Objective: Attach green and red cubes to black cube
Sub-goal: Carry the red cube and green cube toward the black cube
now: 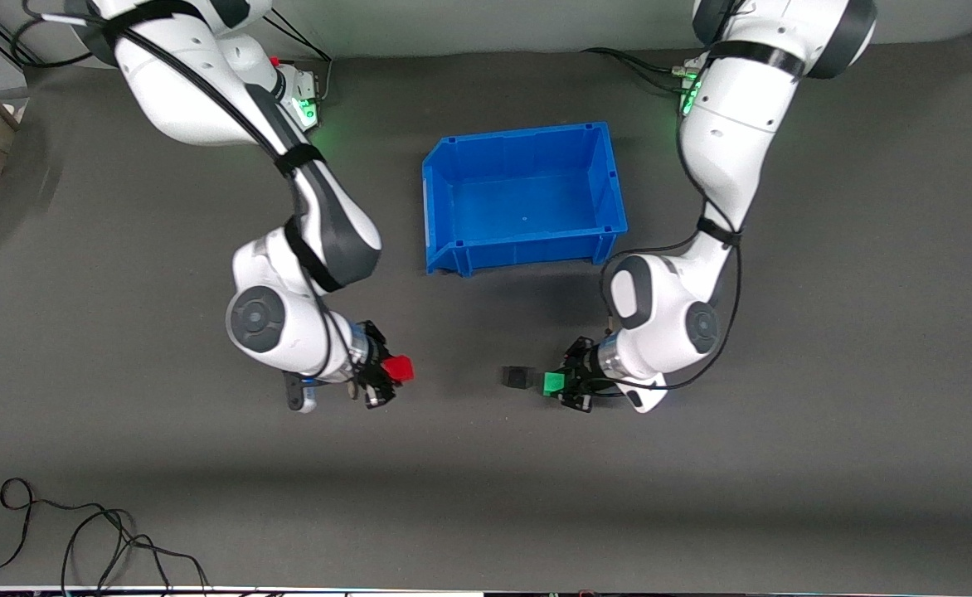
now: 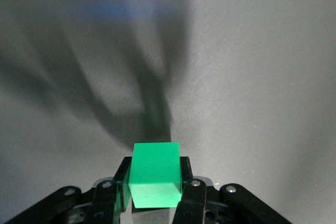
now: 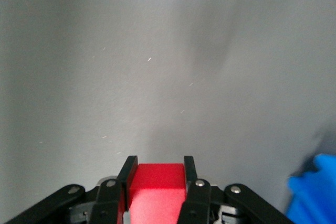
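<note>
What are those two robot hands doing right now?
Left hand: closed on the small bright green cube.
Right hand: closed on the small bright red cube.

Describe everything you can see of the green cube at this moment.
The green cube is a small, plain, bright green block with flat matte faces and crisp edges, looking like foam or plastic. It is whole and unmarked. The left pincer is shut on it, one black finger pressed to each of two opposing sides, holding it level. It sits close beside the black cube; whether they touch cannot be told.
</note>
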Tool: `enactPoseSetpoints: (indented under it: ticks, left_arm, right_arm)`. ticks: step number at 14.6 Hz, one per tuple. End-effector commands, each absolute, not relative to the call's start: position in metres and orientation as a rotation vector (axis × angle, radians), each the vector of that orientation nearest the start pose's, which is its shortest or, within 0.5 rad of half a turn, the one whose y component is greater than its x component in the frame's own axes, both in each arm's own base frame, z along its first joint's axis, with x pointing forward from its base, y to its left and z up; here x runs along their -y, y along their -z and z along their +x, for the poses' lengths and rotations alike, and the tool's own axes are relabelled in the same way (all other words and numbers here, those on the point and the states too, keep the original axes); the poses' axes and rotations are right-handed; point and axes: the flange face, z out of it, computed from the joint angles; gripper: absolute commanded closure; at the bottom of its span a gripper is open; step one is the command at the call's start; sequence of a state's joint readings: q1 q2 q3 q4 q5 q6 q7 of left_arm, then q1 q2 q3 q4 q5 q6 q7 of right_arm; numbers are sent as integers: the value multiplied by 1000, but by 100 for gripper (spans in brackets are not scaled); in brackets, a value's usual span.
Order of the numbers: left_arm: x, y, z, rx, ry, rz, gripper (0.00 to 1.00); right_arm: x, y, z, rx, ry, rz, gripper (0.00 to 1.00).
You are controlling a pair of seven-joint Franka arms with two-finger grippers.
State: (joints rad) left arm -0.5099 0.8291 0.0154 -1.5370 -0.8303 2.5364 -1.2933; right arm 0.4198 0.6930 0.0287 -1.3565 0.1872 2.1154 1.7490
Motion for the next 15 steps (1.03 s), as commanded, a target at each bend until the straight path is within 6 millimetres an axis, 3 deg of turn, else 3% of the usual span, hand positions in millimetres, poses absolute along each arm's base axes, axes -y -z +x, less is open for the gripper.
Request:
enactPoseSetpoints:
  ticks: [1,3,6,15]
  left_arm:
    - [352,-175,640,2388,-525,-2625,74]
    - [360,-174,635,2390,-534,-2614,74]
    - [370,-175,630,2382,-546,-2614,74]
    - [385,-176,622,2444,-551,-2552,69]
  right_arm:
    - [-352,-305,668,-2006,-190,-2175,100]
    - [-384,-288,658,-2031,-162,-2125,100]
    - [-408,-262,651,-2065,-162,-2101,100]
    - [-428,-214,646,-2062,-143,-2064,100]
